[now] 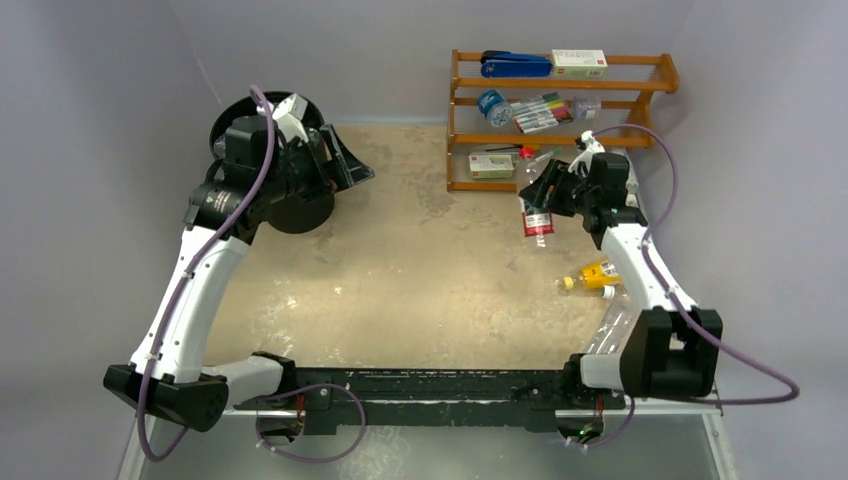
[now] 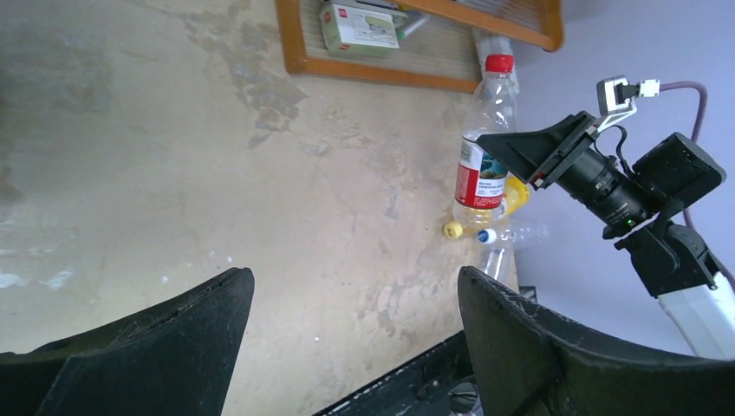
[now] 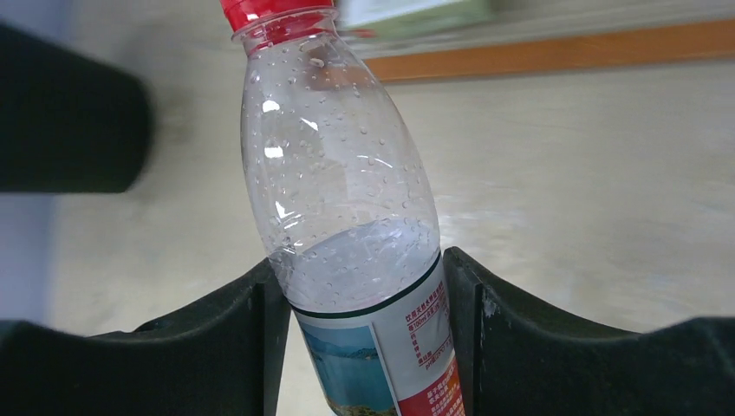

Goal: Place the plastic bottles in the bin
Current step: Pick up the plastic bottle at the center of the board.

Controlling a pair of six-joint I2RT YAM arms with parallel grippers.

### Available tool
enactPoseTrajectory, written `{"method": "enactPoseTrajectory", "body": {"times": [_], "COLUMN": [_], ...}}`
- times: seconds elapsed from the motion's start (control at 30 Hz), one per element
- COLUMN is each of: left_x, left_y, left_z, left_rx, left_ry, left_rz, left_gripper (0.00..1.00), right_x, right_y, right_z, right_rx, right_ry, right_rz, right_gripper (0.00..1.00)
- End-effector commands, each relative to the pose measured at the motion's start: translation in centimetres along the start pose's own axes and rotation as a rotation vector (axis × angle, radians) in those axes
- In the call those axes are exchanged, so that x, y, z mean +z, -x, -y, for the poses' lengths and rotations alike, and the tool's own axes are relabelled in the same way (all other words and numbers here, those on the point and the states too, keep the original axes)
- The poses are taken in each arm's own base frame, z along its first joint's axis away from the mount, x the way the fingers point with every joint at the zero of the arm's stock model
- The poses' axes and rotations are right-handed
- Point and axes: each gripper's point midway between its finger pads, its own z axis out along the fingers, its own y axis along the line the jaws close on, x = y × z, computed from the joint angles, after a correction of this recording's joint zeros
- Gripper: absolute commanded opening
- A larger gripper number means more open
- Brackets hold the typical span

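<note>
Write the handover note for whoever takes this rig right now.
Left pincer: open and empty, up by the bin.
Right pincer: shut on the red-capped bottle, held cap-up near the wooden rack, across the table from the bin.
On the table: a yellow bottle and several clear bottles, all beside the right arm.
Done: cannot tell, as the bin's inside is hidden.
Left: bin the held bottle, then those.

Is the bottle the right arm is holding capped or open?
Capped: a red cap tops the clear bottle in the right end effector.
</note>
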Motion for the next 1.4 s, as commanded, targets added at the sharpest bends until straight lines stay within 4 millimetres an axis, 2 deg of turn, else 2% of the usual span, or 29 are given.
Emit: {"method": "enactPoseTrajectory", "body": {"times": [0.0, 0.1, 0.2, 0.33, 0.47, 0.53, 0.67, 0.97, 1.2, 1.37], "left_x": [-0.5, -0.6, -1.0, -1.7, -2.7, -3.0, -3.3, -3.8, -5.1, -5.9], "left_y": [0.6, 0.2, -0.1, -0.7, -1.0, -1.0, -1.1, -0.7, 0.1, 1.1], "left_z": [3.2, 3.2, 3.0, 2.5, 2.5, 2.5, 2.9, 4.3, 6.1, 7.1], "left_rx": [-0.040, -0.055, -0.058, -0.059, -0.057, -0.059, -0.075, -0.135, -0.188, -0.234], "left_ry": [-0.179, -0.192, -0.186, -0.165, -0.165, -0.167, -0.186, -0.284, -0.404, -0.477], "left_rz": [0.056, 0.061, 0.063, 0.065, 0.085, 0.089, 0.099, 0.141, 0.206, 0.269], "left_gripper": [0.88, 0.88, 0.88, 0.88, 0.88, 0.88, 0.88, 0.89, 0.91, 0.91], "right_x": [-3.6, -5.3, -6.8, -8.4, -9.1, -10.2, -11.2, -12.8, -14.8, -16.0], "right_y": [0.3, 0.6, 0.8, 0.9, 0.6, 1.5, 1.2, -1.1, -3.8, -5.7], "right_z": [-9.6, -13.4, -16.1, -17.5, -18.3, -19.3, -20.5, -24.5, -29.4, -31.7], "right_rx": [0.145, 0.147, 0.117, 0.122, 0.129, 0.117, 0.120, 0.094, 0.044, 0.026], "right_ry": [0.457, 0.557, 0.594, 0.630, 0.652, 0.676, 0.701, 0.820, 0.974, 1.027], "right_rz": [0.006, 0.019, 0.026, 0.039, 0.025, 0.045, 0.045, -0.008, -0.057, -0.082], "right_gripper": [0.60, 0.60, 0.61, 0.61, 0.61, 0.61, 0.60, 0.60, 0.59, 0.59]}}
